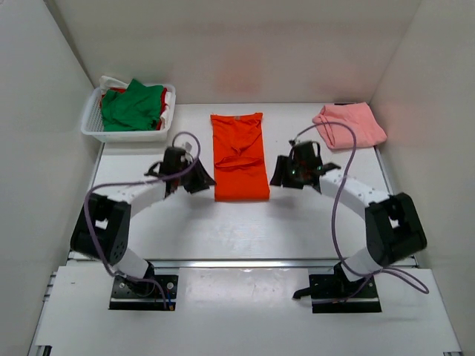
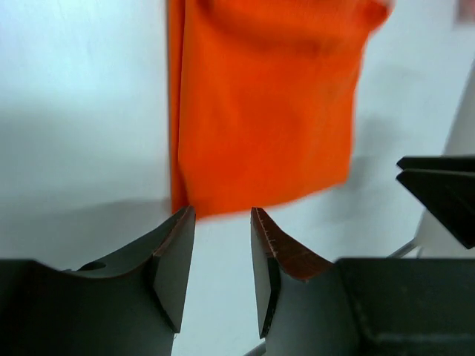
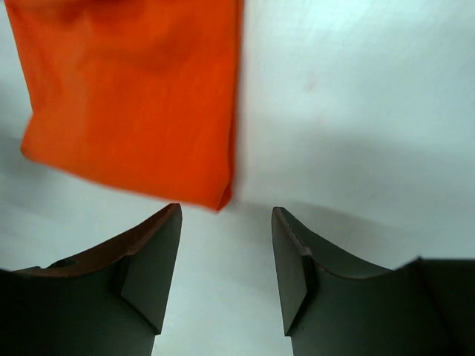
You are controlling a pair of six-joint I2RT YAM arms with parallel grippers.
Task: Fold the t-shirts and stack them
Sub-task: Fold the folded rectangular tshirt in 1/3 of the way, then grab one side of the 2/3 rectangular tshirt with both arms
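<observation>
**Flanking the folded orange-red shirt, both pincers parted**

The left gripper (image 1: 197, 180) and the right gripper (image 1: 285, 173) are held low over the white table (image 1: 223, 230), one on each side of the orange-red t-shirt (image 1: 240, 156), with both arms bent inward from their bases. In each wrist view the jaws are seen apart with nothing between them, just short of the shirt's near corners.

The orange-red t-shirt is laid flat at mid-table, folded into a narrow rectangle. Its long axis runs from near to far, and the collar is at the far end.

A pale pink t-shirt (image 1: 350, 124) is folded at the far right. In the white mesh basket (image 1: 93, 122) at the far left, a crumpled green t-shirt (image 1: 132, 106) is piled over a red t-shirt (image 1: 166, 97), of which only edges are shown.
</observation>
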